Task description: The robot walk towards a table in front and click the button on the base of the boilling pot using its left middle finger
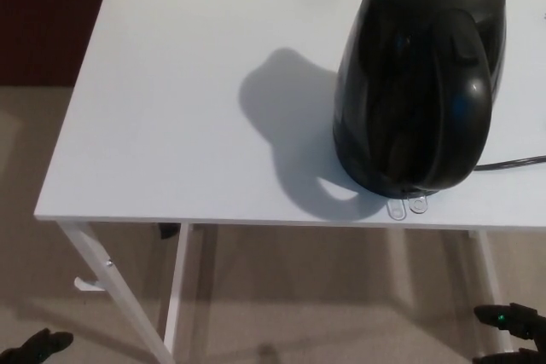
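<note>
We see the glossy black plastic boiling pot (418, 74) at the white table's (171, 125) two o'clock, its clear button tabs (407, 205) at six o'clock. Our left hand (38, 347) hangs low, fingers indiscernible; it should reach with only the middle finger.

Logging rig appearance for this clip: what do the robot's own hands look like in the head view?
Only slivers show at the bottom corners. The left hand is a matte black lump; the right hand is black too, carrying a small green light. No cables or markings are discernible.

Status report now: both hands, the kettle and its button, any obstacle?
Left hand and right hand low, below table edge, holding nothing seen. Black kettle upright on table, switch tabs at near edge. Nothing blocking them.
</note>
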